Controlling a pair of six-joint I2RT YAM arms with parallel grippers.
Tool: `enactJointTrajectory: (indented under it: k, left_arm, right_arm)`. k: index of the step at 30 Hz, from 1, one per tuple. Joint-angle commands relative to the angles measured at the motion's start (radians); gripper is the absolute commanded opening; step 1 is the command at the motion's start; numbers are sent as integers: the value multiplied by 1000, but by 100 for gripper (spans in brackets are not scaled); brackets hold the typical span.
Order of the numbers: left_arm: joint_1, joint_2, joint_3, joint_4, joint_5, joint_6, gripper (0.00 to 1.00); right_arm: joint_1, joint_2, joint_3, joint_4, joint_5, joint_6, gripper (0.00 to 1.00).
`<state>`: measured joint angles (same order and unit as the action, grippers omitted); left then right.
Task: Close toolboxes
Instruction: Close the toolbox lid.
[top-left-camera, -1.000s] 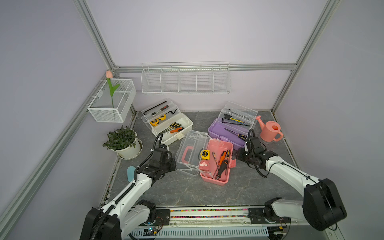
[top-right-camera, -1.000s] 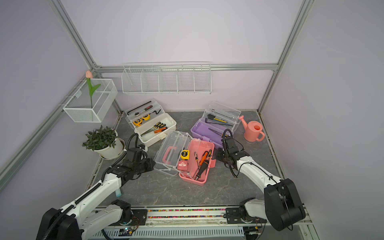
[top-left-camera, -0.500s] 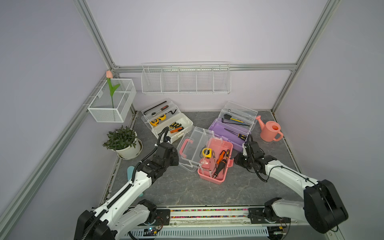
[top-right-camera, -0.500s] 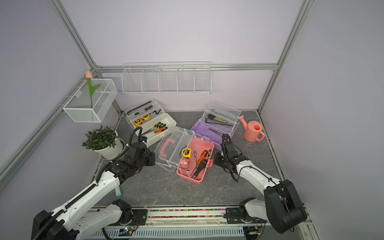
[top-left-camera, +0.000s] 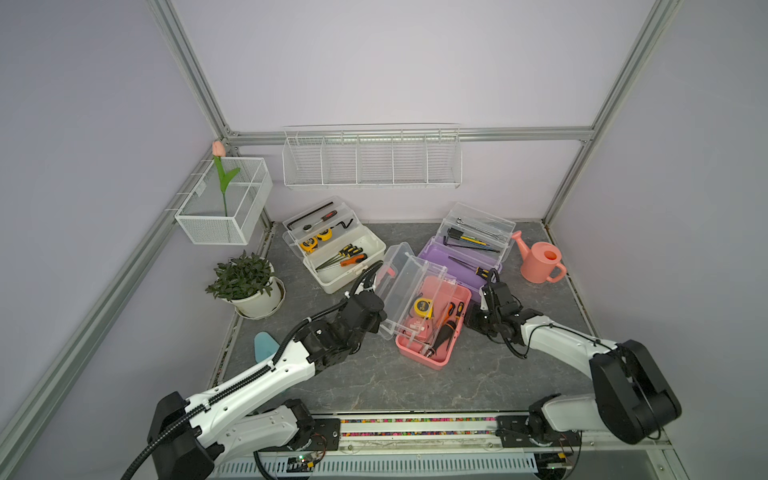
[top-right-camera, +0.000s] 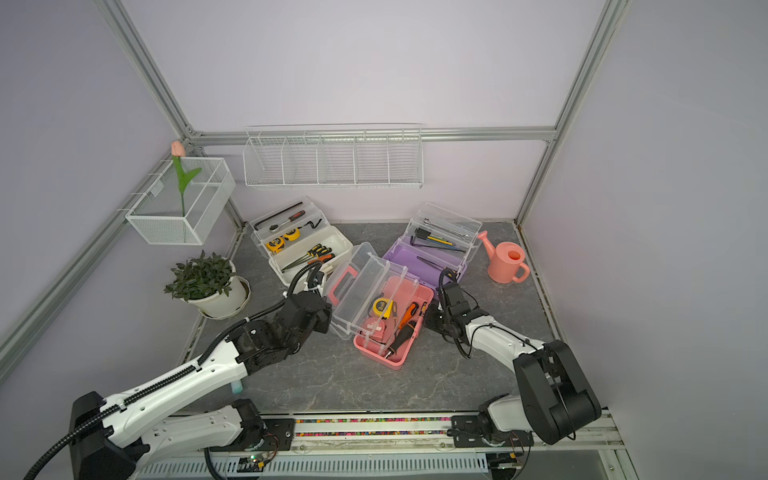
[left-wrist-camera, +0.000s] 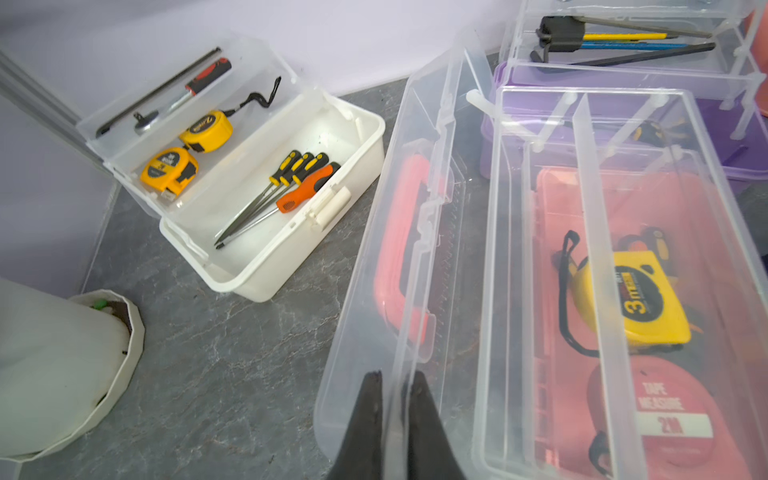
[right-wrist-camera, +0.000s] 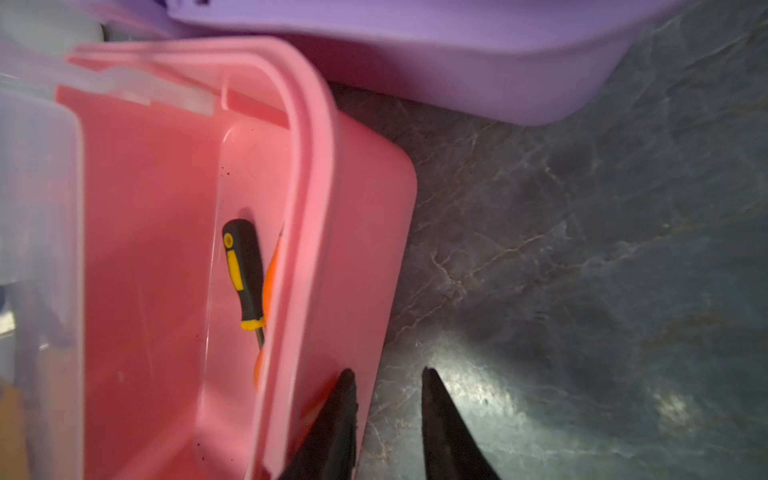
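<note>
Pink toolbox (top-left-camera: 417, 354), middle of the tabletop (top-left-camera: 374, 382), stands open: clear lid (top-left-camera: 398, 279) tilted up leftward, tape measure (top-left-camera: 423, 307) and screwdrivers (top-left-camera: 446, 328) inside. My left tool (left-wrist-camera: 395, 376) is clamped on the lid's edge; my right tool (right-wrist-camera: 388, 372) is apart, beside the box's right wall.

Your stock on this table, counted:

- Toolboxes: three. You have one pink toolbox (top-left-camera: 417, 357), one purple toolbox (top-left-camera: 440, 259) and one white toolbox (top-left-camera: 338, 282).
- Wire baskets: two. You have one long basket (top-left-camera: 372, 160) and one small mesh basket (top-left-camera: 224, 199).
- Tape measures: four. You have two yellow tape measures (left-wrist-camera: 205, 131) in the white toolbox's tray. The pink toolbox holds a third yellow tape (left-wrist-camera: 648, 303) and one pink tape (left-wrist-camera: 665, 411).
- Screwdrivers (left-wrist-camera: 303, 170) in the white toolbox: four, three black-and-yellow and one orange. Those in the other boxes are too small for you to count.
- Ratchet handle (left-wrist-camera: 174, 99): one.
- Potted plant (top-left-camera: 243, 276): one.
- Watering can (top-left-camera: 540, 264): one.
- Tulip (top-left-camera: 219, 148): one.
</note>
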<state>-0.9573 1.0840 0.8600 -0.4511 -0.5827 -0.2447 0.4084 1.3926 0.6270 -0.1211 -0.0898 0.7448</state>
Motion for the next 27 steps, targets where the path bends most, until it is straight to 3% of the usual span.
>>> enactJointTrajectory:
  k: [1, 19, 27]
  left_arm:
    - [-82, 49, 51, 107, 95, 25, 10]
    - [-293, 275, 139, 172, 248, -1, 16]
    - [-311, 309, 139, 158, 279, -23, 31]
  right_arm:
    - [21, 15, 0, 86, -66, 30, 31]
    - [20, 49, -11, 129, -53, 30, 31]
    - [10, 31, -54, 134, -42, 36, 32]
